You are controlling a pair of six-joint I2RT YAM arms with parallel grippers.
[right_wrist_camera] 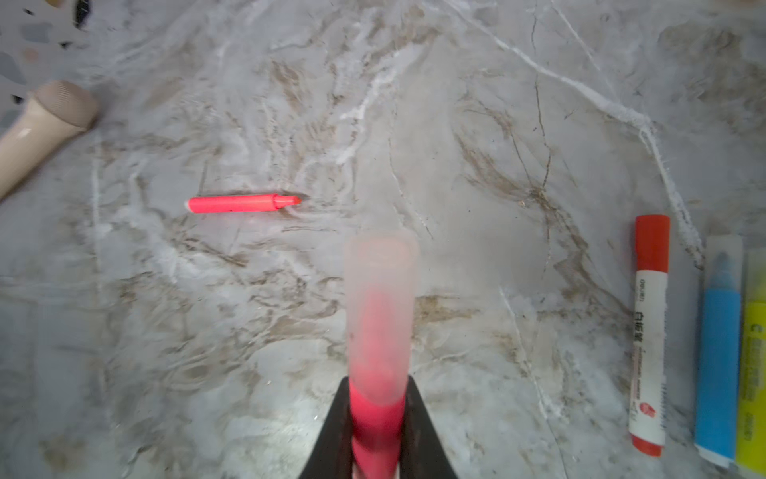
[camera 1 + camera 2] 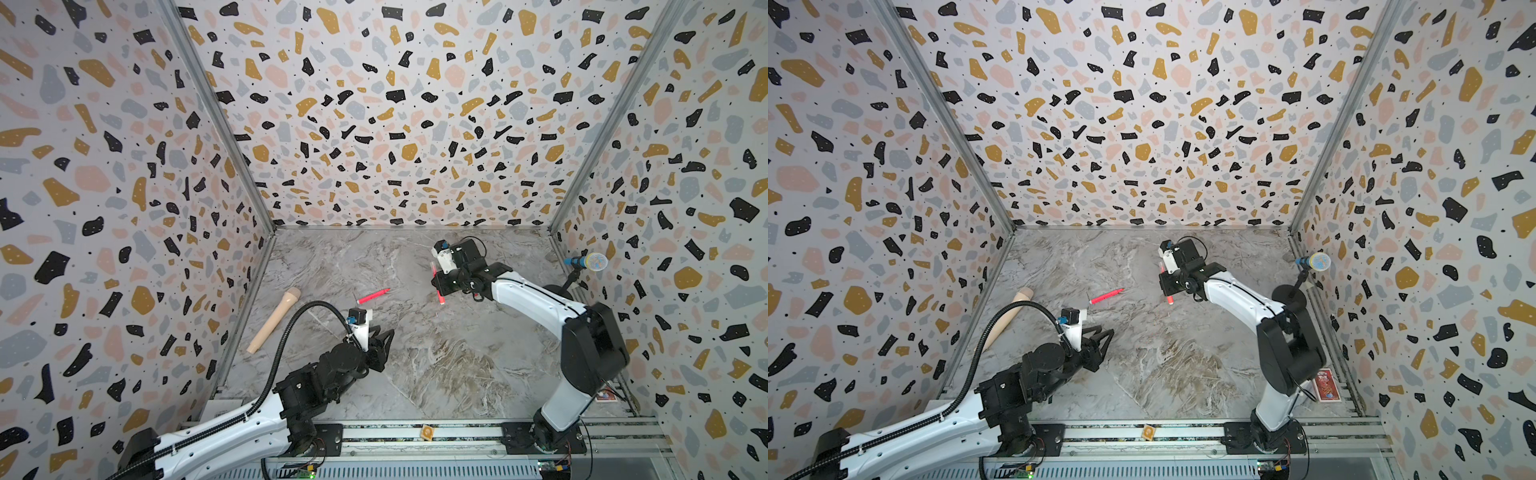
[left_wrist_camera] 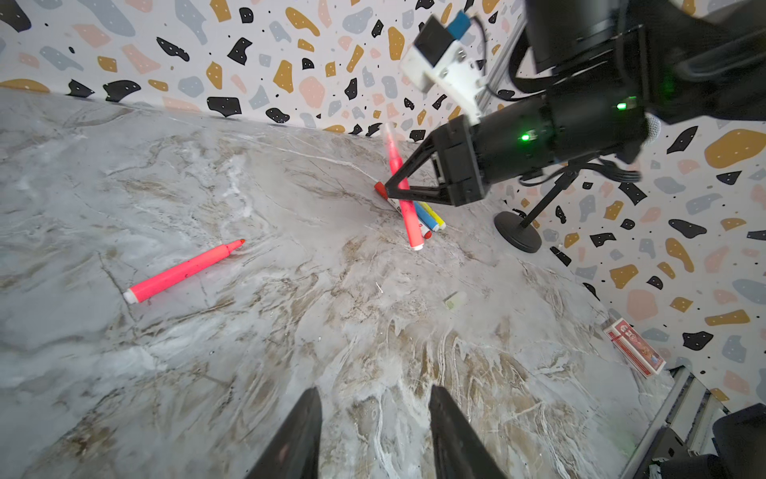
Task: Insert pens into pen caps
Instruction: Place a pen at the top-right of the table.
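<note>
- Right wrist view: right gripper [image 1: 375, 398] clamped on neon pink marker pen [image 1: 375, 423]; translucent cap [image 1: 379, 315] fitted
- second neon pink pen [image 3: 186, 269] uncapped, lying on worktop [image 3: 248, 373]; small clear cap [image 3: 455, 299] loose
- left gripper [image 3: 375, 419] part-open, empty

smooth marble-look tabletop [image 2: 457, 374], frosted plastic cap [image 1: 381, 290], glossy plastic pink pen [image 1: 377, 423]

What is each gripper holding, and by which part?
Right gripper holds a pink pen by its barrel, below the clear cap. Left gripper is open, empty.
</note>
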